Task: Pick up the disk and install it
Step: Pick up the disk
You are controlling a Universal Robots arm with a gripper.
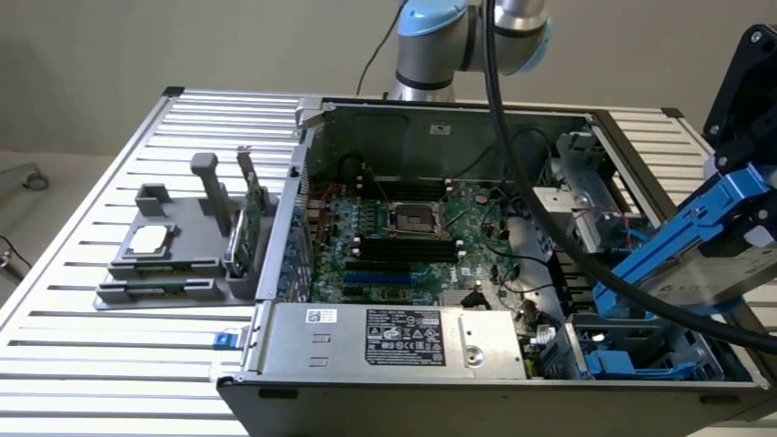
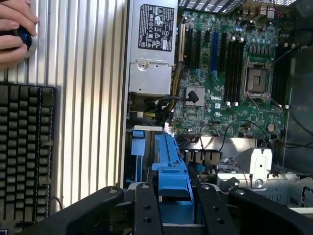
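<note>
The tool (image 2: pixel 178 211) is clenched on the disk (image 1: pixel 719 266), its two black fingers (image 2: pixel 146 210) pressed against either side of the blue carrier frame. In the exterior view the disk hangs tilted, at that view's right edge, held clear above the open computer case (image 1: pixel 304 182) and off the desk (image 1: pixel 73 300). Just below it, in the case's near corner, is a drive bay (image 1: pixel 643 350) with blue plastic rails. A thick black cable (image 1: pixel 534 209) runs down from the arm, crosses over the case interior and passes right beside the disk's lower edge. Further in lie the green motherboard (image 1: pixel 401 237) and the silver power supply (image 1: pixel 388 337) with its label. Well apart, on the desk at the exterior view's left, a grey tray (image 1: pixel 182 278) carries a small square chip (image 1: pixel 148 239) and an upright green circuit card (image 1: pixel 247 232). The wrist view also takes in a black keyboard (image 2: pixel 24 147) and a person's hand (image 2: pixel 14 29) on a dark round knob.
</note>
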